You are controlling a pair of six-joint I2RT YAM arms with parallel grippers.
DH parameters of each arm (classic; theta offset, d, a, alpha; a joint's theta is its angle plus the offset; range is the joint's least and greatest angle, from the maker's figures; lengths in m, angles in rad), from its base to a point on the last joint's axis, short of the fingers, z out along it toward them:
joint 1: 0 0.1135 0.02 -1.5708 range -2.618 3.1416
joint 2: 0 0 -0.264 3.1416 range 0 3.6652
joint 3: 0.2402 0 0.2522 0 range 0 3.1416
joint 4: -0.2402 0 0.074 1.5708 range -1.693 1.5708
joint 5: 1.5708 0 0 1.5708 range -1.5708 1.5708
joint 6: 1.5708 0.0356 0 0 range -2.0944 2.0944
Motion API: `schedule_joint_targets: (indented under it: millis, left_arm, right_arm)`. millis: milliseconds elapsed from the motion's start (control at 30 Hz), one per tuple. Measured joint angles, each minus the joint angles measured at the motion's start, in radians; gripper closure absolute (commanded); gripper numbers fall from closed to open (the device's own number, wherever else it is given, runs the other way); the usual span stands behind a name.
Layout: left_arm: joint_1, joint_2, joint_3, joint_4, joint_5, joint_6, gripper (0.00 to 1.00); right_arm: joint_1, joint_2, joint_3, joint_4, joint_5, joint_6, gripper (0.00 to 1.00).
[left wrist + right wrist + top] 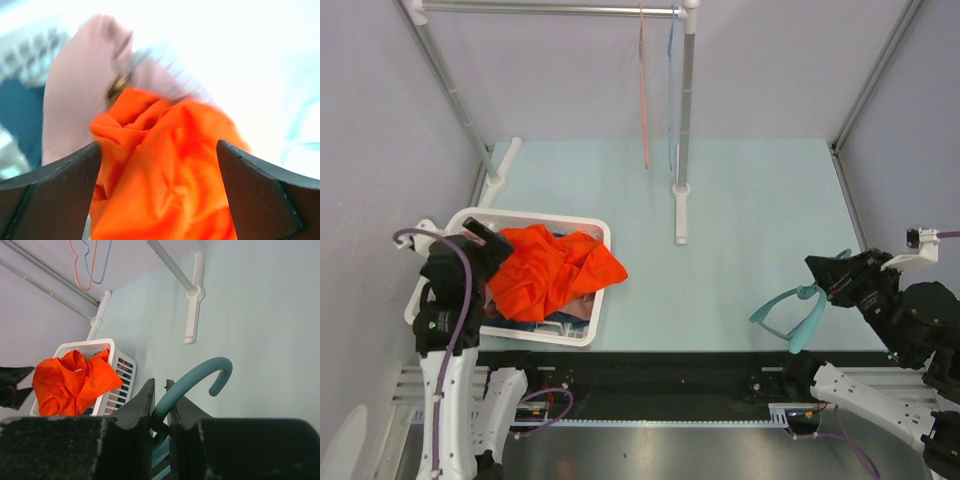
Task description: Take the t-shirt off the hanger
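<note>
While the right gripper (pixel 160 386) clamps the bare teal hanger (pixel 200 374) near the table's (pixel 740 200) near right corner, the left gripper (pixel 159 145) hangs wide open over the orange t-shirt (pixel 548 272) heaped in the basket (pixel 596 229) at the near left corner, best lifted straight up to avoid snagging.

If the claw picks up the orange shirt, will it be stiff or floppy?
Probably floppy: the orange shirt lies crumpled in soft folds, one corner draping over the basket rim. Likely light too, since it sits heaped on other clothes. It shouldn't roll.
</note>
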Motion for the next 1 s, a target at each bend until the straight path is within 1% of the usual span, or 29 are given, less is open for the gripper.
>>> schedule_joint_targets:
  millis: [67,133,200,233,300,367,500,567,633,733,833,900,1000]
  left_arm:
    - [0.0,-0.016,0.075,0.007,0.014,0.008,0.0]
    - [0.001,-0.021,0.146,0.037,0.071,0.032,0.0]
    - [0.001,-0.021,0.174,0.091,0.184,0.053,0.0]
    - [-0.002,-0.023,0.173,0.137,0.287,0.064,0.0]
    - [-0.016,-0.021,0.164,0.188,0.421,0.071,0.0]
    - [-0.07,-0.021,0.153,0.242,0.537,0.079,0.0]
    - [-0.246,-0.01,0.147,0.353,0.727,0.089,0.0]
    - [-0.391,0.027,0.157,0.394,0.795,0.093,0.0]
    - [-0.553,0.095,0.179,0.419,0.835,0.101,0.0]
    - [-0.768,0.198,0.206,0.427,0.846,0.114,0.0]
    - [-0.927,0.296,0.236,0.423,0.827,0.124,0.0]
    - [-0.989,0.336,0.252,0.414,0.811,0.126,0.0]
    - [-1.067,0.397,0.298,0.404,0.771,0.133,0.0]
  right_arm:
    - [0.0,0.01,-0.003,0.008,-0.003,-0.005,1.0]
    - [0.0,0.027,-0.006,0.017,-0.006,-0.015,1.0]
    - [0.0,0.047,-0.011,0.029,-0.014,-0.033,1.0]
    - [0.0,0.056,-0.015,0.037,-0.019,-0.042,1.0]
    - [0.0,0.076,-0.024,0.052,-0.034,-0.071,1.0]
    - [0.0,0.093,-0.036,0.07,-0.054,-0.103,1.0]
    - [0.0,0.123,-0.062,0.111,-0.117,-0.183,1.0]
    - [0.0,0.155,-0.067,0.12,-0.152,-0.225,1.0]
    - [0.001,0.216,-0.067,0.124,-0.178,-0.264,1.0]
    - [0.002,0.328,-0.067,0.114,-0.188,-0.301,1.0]
    - [0.017,0.425,-0.089,0.101,-0.17,-0.32,1.0]
    - [0.037,0.456,-0.12,0.093,-0.153,-0.327,1.0]
    - [0.066,0.454,-0.148,0.075,-0.135,-0.337,1.0]
